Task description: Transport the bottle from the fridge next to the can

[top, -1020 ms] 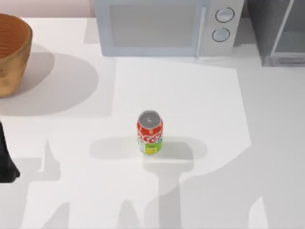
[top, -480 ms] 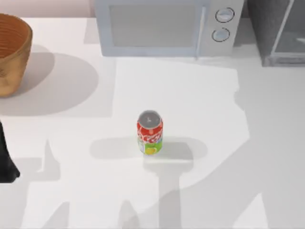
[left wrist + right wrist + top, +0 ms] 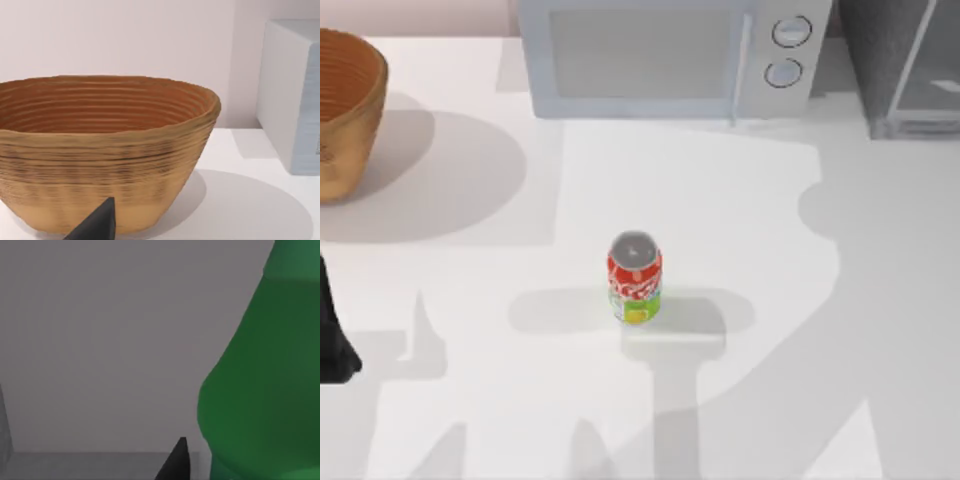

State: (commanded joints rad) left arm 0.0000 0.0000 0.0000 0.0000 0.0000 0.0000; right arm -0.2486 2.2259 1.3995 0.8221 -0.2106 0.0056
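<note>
Small red cylindrical soda can [image 3: 635, 278] upright mid white desk [image 3: 740, 230]; green translucent plastic bottle [image 3: 260, 380] close by right wrist cam, smooth curved shoulder; jaws state: can't tell; left arm [image 3: 332, 335] parked at desk's left edge

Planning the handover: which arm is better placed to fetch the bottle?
Probably the right: its wrist view has the green bottle close by. The left arm sits at the table's left edge facing the basket, far from the fridge.

The left arm [image 3: 332, 335] shows at the table's left edge as a matte black, smooth bulky shape with a rounded lower end. In each wrist view one dark charcoal fingertip [image 3: 95, 224] [image 3: 175, 464] is a pointed wedge with flat facets.
</note>
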